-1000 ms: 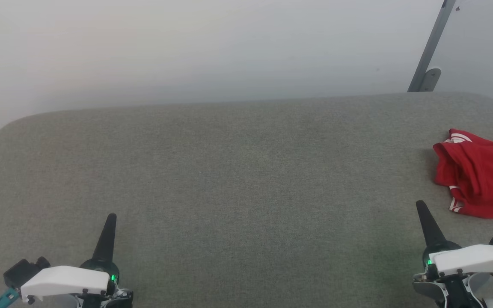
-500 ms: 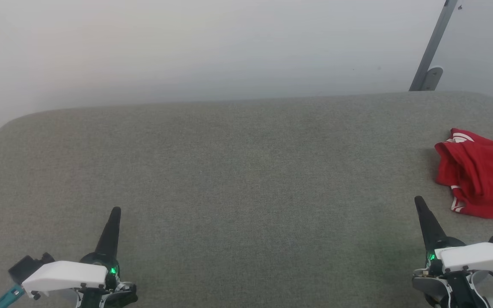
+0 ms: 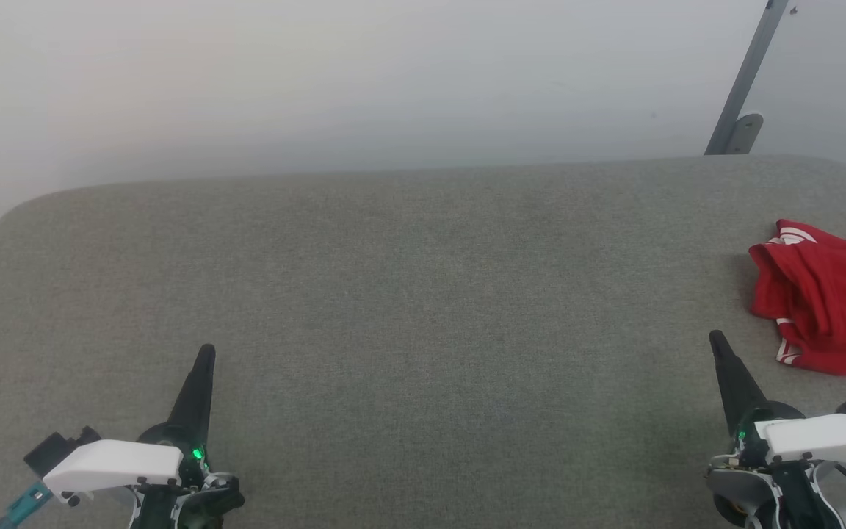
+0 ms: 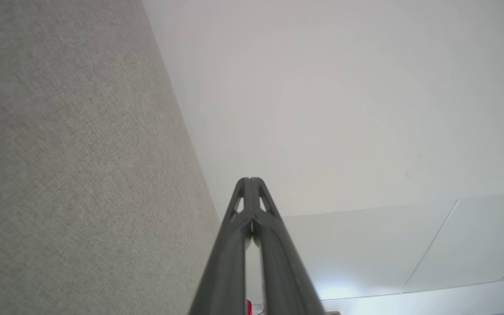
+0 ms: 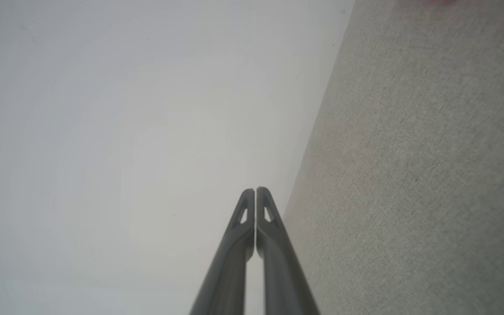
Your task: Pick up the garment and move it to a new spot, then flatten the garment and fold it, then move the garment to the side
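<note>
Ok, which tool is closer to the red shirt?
The right tool: the red shirt lies just beyond its tip, while the left tool sits across the table.

A bench (image 3: 408, 294) covered in grey-green woven fabric, its far corners rounded, its far edge against a pale wall. One thing lies on it: the garment (image 3: 827, 301), a crumpled red heap with white-striped trim, by the right edge, a little in from the far right corner and partly cut off by the frame.
</note>
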